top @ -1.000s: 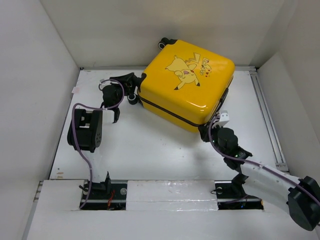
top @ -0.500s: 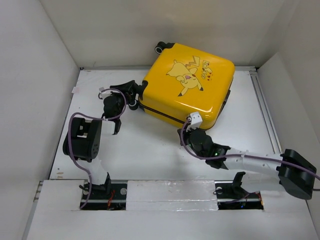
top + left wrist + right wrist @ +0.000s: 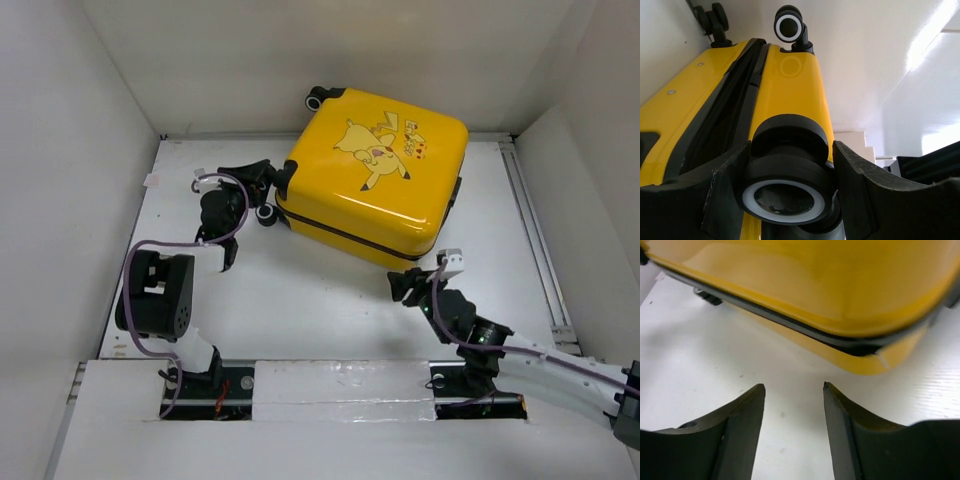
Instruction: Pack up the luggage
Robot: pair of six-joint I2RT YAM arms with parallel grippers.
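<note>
The luggage [image 3: 375,170], a yellow hard-shell suitcase with a Pikachu cartoon on its lid, lies flat and closed at the back of the table. My left gripper [image 3: 262,195] is shut on a black wheel [image 3: 785,182] at the case's near-left corner. The yellow shell [image 3: 790,85] and a second wheel [image 3: 788,27] show beyond it. My right gripper [image 3: 408,285] is open and empty, low over the table just in front of the case's near corner [image 3: 865,357]. It does not touch the case.
White walls close in the table at the back, left and right. A metal rail [image 3: 535,235] runs along the right side. Bare table surface [image 3: 300,300] lies in front of the case.
My right gripper swung left along the case's front edge, then drew back to the right and off the case. The case has turned slightly. My left gripper kept its hold on the wheel.
</note>
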